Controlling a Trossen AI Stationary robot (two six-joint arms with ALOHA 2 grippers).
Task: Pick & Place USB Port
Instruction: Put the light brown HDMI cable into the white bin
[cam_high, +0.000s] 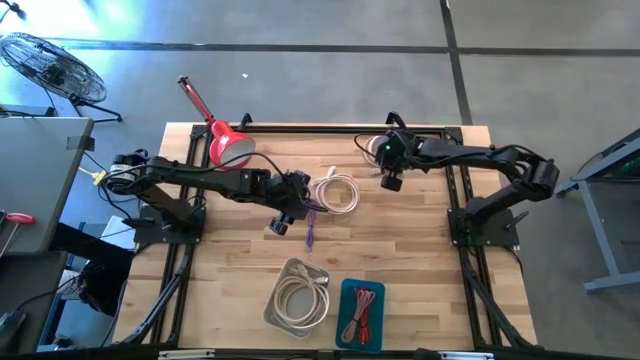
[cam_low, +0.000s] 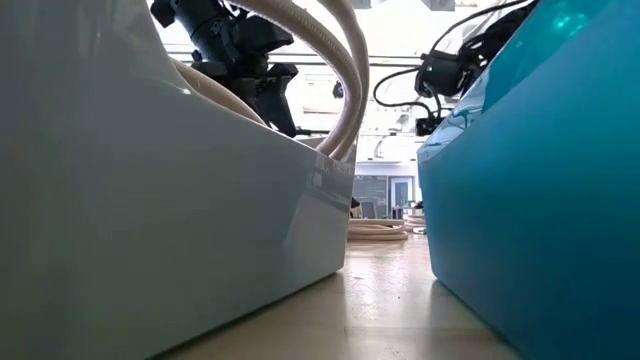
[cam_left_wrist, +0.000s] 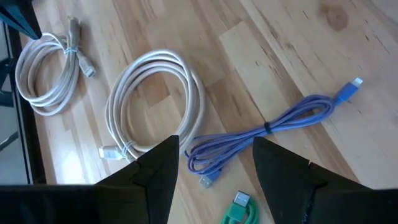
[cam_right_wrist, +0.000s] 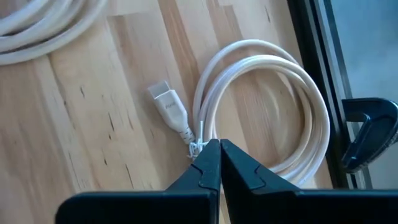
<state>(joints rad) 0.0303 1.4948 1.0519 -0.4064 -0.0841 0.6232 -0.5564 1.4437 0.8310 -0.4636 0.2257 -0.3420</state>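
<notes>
Several bundled USB cables lie on the wooden table. A blue-purple cable (cam_left_wrist: 267, 127) (cam_high: 310, 228) lies stretched out, tied at its middle. My left gripper (cam_left_wrist: 216, 149) (cam_high: 284, 218) is open and hovers above it, one finger on either side of its looped end. A green plug (cam_left_wrist: 239, 208) shows just under the fingers. A white coil (cam_left_wrist: 155, 102) (cam_high: 338, 192) lies beside the blue-purple cable. My right gripper (cam_right_wrist: 219, 146) (cam_high: 390, 182) is shut. It hangs over another white coil (cam_right_wrist: 311, 118) at the far edge, near the coil's tie and plug (cam_right_wrist: 168, 102).
A silver tray (cam_high: 278, 312) (cam_low: 150, 200) holding white cables and a teal tray (cam_high: 345, 290) (cam_low: 540, 200) holding red cables stand at the near edge. A red lamp-like object (cam_high: 225, 145) lies at the far left.
</notes>
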